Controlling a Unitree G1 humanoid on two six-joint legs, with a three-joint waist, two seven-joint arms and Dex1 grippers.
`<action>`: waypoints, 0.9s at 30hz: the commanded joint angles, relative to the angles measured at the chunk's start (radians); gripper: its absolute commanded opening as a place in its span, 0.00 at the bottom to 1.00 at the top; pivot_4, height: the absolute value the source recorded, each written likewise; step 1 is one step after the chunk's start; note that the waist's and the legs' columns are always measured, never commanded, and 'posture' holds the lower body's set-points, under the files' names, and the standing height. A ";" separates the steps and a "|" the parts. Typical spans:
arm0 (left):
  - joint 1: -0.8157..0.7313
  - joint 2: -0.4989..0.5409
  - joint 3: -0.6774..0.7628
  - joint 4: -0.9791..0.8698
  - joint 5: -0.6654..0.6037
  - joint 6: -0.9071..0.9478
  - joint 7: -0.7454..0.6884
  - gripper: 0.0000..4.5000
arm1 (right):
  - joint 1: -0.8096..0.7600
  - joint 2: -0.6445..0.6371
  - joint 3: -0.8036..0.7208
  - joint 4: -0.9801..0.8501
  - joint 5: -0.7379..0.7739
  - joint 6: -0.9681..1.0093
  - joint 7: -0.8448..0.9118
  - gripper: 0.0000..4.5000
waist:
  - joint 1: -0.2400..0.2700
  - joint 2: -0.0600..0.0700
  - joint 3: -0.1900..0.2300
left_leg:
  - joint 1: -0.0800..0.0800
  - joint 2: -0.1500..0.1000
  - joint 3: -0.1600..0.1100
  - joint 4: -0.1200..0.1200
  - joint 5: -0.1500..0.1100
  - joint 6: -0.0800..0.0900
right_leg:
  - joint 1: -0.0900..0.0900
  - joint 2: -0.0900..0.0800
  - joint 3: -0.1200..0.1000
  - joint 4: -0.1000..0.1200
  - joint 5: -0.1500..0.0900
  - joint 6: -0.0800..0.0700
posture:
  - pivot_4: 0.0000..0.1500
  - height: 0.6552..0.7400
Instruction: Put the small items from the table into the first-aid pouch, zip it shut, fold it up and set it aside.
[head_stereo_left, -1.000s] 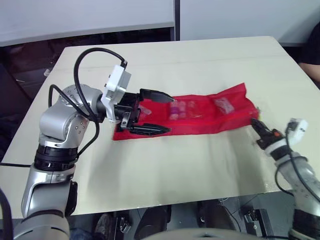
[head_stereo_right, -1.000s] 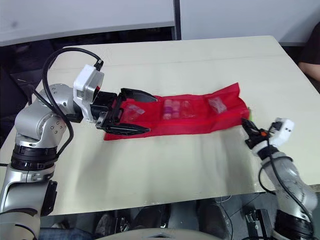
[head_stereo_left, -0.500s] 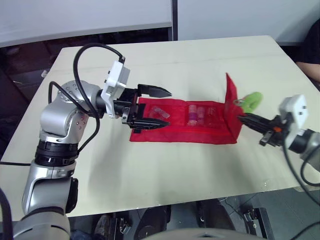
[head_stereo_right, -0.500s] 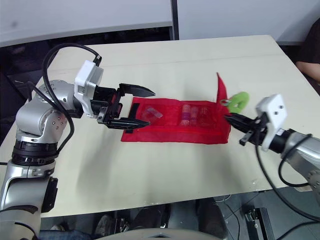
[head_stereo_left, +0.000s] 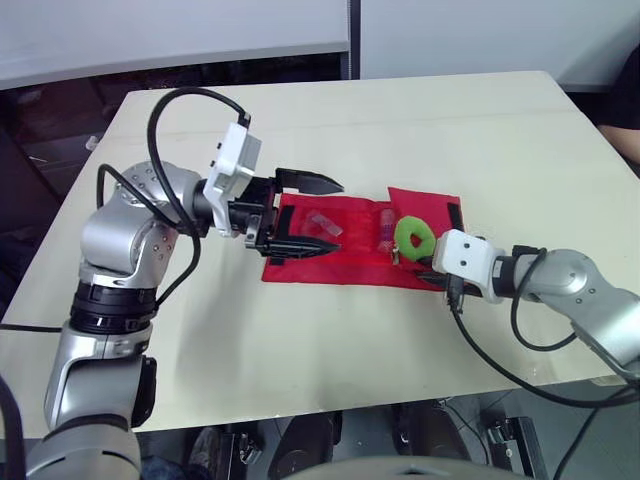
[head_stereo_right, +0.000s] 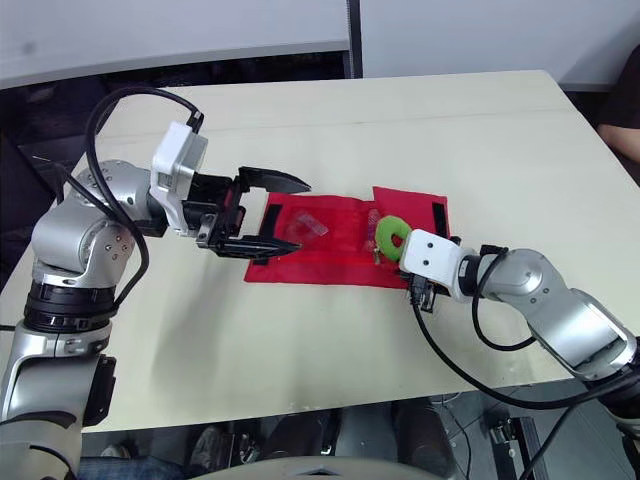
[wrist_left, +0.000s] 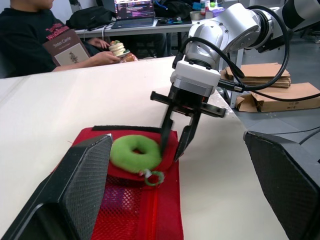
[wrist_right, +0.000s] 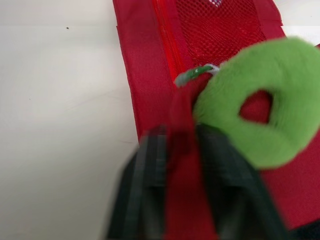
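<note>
while the fold's only halfway, pouch: flat red fabric first-aid pouch (head_stereo_left: 320, 245) sits mid-table on the pale tabletop (head_stereo_left: 450, 130), its right end doubled over to the left.
zip charm: fuzzy green ring (head_stereo_left: 414, 237) lies on top of the flap, so the zip looks done imo.
right gripper (wrist_left: 171, 151): pinching the flap's near edge, red fabric between its fingers, i'd guess to lay the crease down.
left gripper (head_stereo_left: 335, 217): fingers spread wide at the pouch's left end, just waiting above it.

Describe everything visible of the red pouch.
The red pouch is fabric with a mesh window showing small items inside and black strips on its folded-over right end. It lies on the table, a green ring resting on top. The right claw pinches the folded end; the open left claw hovers at the other.
</note>
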 joint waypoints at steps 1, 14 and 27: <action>0.004 0.017 0.035 -0.027 -0.012 0.001 0.010 1.00 | 0.033 0.024 -0.118 -0.077 0.089 0.013 0.037 0.55 | 0.001 0.000 0.000 | 0.000 0.000 0.000 0.000 0.000 0.000 | 0.000 0.000 0.000 0.000 0.000 0.000 | 1.00 0.96; 0.147 0.020 0.116 0.070 -0.039 0.129 0.135 1.00 | 0.214 0.162 -0.521 -0.189 0.437 0.023 0.016 0.99 | 0.005 -0.001 0.000 | 0.001 0.001 0.000 0.001 0.000 0.000 | 0.001 0.002 0.001 0.000 0.002 -0.001 | 1.00 0.96; 0.287 -0.079 0.318 0.275 -0.186 0.547 0.481 1.00 | 0.284 0.057 -0.789 -0.162 0.752 0.049 0.090 0.99 | 0.024 -0.002 0.000 | 0.002 0.001 0.000 0.001 -0.001 0.001 | 0.002 0.001 0.000 0.000 0.003 0.000 | 1.00 0.96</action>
